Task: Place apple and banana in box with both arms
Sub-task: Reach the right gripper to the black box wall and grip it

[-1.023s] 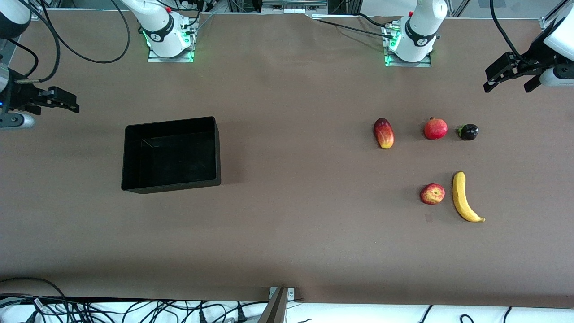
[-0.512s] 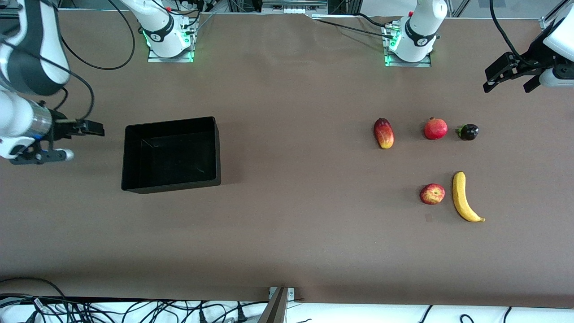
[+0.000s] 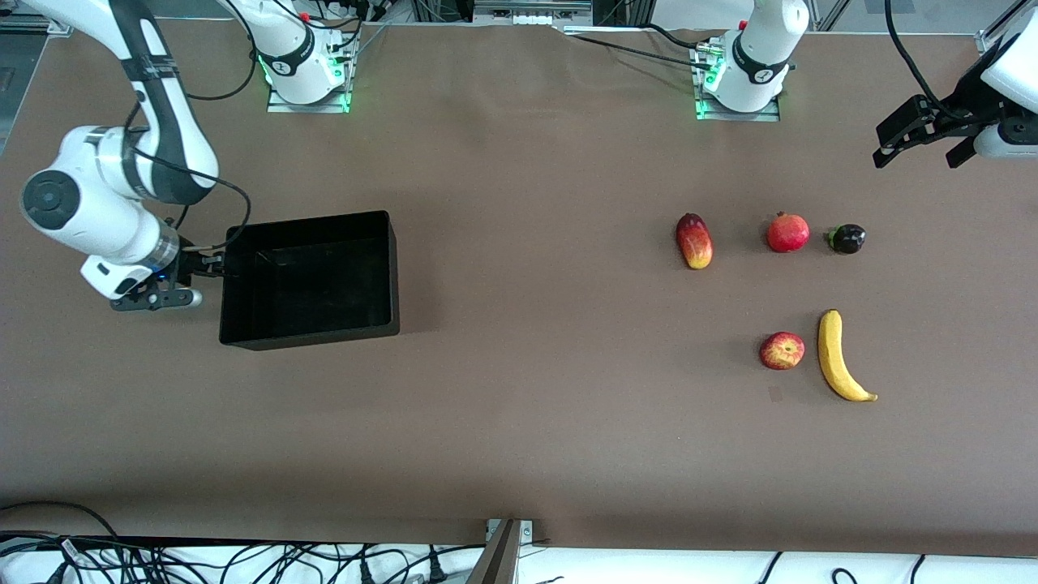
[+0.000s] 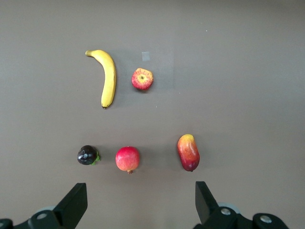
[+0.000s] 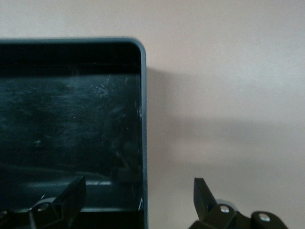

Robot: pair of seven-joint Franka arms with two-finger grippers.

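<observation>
The black box [image 3: 394, 276] stands toward the right arm's end of the table. My right gripper [image 3: 212, 265] is open over the box's end wall [image 5: 143, 119], one finger over the inside and one over the table. The apple [image 3: 782, 350] and the banana [image 3: 839, 357] lie side by side toward the left arm's end. My left gripper [image 3: 920, 154] is open and empty, high over the table's edge there. Its wrist view shows the apple [image 4: 142, 79] and the banana [image 4: 108, 78] apart from the open gripper [image 4: 141, 205].
A red-yellow oval fruit [image 3: 694, 241], a plain red round fruit [image 3: 787, 233] and a small dark fruit [image 3: 847, 238] lie in a row farther from the front camera than the apple and banana. Bare brown table lies between the box and the fruits.
My right arm has swung in from the table's end, bringing its gripper to the box's end wall. The left arm and the fruits have not moved.
</observation>
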